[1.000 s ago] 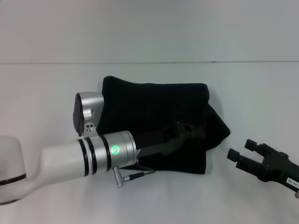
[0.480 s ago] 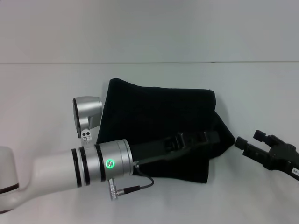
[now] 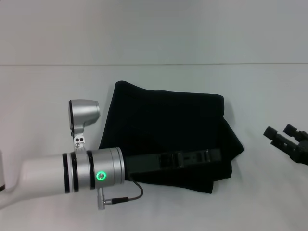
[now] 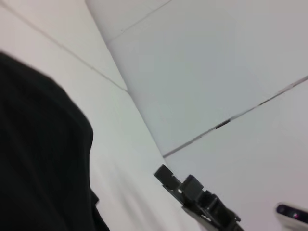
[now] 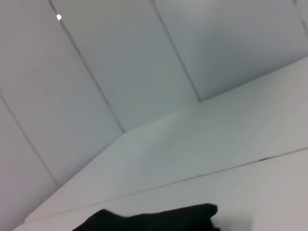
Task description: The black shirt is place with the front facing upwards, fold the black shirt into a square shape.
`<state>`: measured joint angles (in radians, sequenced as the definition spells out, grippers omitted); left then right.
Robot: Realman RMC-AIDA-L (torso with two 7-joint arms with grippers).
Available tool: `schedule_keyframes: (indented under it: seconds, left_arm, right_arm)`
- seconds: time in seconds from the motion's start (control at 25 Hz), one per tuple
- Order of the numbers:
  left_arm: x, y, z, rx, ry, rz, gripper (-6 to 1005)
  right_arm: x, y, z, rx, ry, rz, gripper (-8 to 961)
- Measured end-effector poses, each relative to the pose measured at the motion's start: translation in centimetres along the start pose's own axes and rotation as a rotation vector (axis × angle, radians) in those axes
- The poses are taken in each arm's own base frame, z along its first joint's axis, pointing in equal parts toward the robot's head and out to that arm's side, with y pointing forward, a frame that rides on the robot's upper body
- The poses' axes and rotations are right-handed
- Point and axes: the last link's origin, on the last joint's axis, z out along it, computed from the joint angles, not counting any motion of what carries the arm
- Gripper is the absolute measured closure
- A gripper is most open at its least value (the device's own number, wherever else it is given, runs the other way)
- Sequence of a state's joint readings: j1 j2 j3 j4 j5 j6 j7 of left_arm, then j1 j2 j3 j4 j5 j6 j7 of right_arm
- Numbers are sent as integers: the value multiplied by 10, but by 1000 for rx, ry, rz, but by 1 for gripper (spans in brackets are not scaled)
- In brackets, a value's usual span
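Black shirt [image 3: 168, 130] lies mid-table as folded, roughly square bundle; right edge bulges, lower right layer sticks out. No print visible.

Left gripper [image 3: 214, 155] now reaches flat across shirt's lower part, lower and straighter than second ago; fingers lost against black cloth, cannot tell whether spread or pinching fabric.

Right gripper [image 3: 281, 133] has retreated toward right frame edge, well apart from shirt; fingers look spread, holding nothing.

Judgement: folding near complete; left arm likely smoothing or releasing last fold, right arm already withdrawing.
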<state>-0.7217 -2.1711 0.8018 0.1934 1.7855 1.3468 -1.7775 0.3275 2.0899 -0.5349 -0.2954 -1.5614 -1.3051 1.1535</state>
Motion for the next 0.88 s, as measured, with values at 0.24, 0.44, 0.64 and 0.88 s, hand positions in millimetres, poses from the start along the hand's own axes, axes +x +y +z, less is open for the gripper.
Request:
schedule_keyframes:
  seconds: [0.24,0.44,0.64,0.88]
  left_arm:
    - [13,5,-23,-25,7,193,128]
    - [29,0,-65,33,136,256,56]
    - [34,-12,-110,102,305,186,60]
    - [24,-24,-140,180,424,135,61]
  right_arm:
    - [3,10,3,-67,25,-27,23]
    - [7,40,16,-261,57,-169,22]
    - [16,61,45,-346,112,-233,22]
    - [22,71,74,-341,145,-347,22]
